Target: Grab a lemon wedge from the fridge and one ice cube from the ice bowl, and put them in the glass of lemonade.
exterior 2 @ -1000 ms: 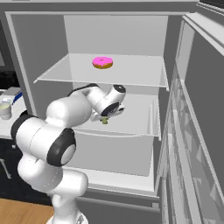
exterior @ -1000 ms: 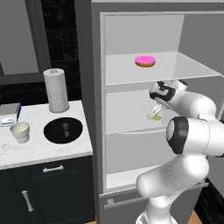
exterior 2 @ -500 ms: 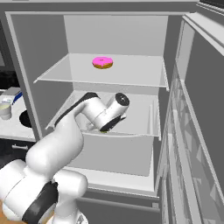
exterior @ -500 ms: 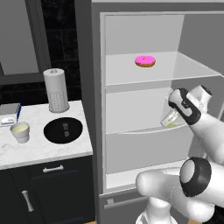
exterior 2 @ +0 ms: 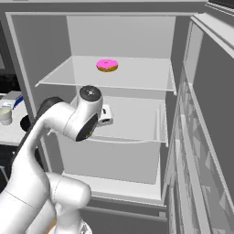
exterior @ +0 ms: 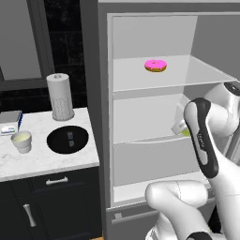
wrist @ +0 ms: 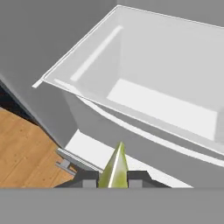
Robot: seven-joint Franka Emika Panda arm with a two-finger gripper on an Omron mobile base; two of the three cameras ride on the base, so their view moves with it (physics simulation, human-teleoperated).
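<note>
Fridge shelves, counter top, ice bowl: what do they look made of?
Fridge shelves: pale, slightly see-through sheets, likely glass or clear plastic; the back wall shows through the edges. Counter top: white with grey veining, looks like polished marble or a marble-print laminate. Ice bowl: flat matte black, no highlights; could be ceramic or plastic, the render leaves it open.

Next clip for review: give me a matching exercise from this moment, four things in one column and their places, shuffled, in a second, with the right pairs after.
Things:
1. pink-iced doughnut
2. small yellow-green lemon wedge
3. shallow round black ice bowl
4. off-white tapered cup of lemonade

Places:
A. on the marble counter, just in front of the tall white perforated cylinder
B. on the fridge's upper shelf
C. near the counter's left end, left of the black dish
D. between the gripper's two dark fingertips

Pairs: 1-B, 2-D, 3-A, 4-C
</note>
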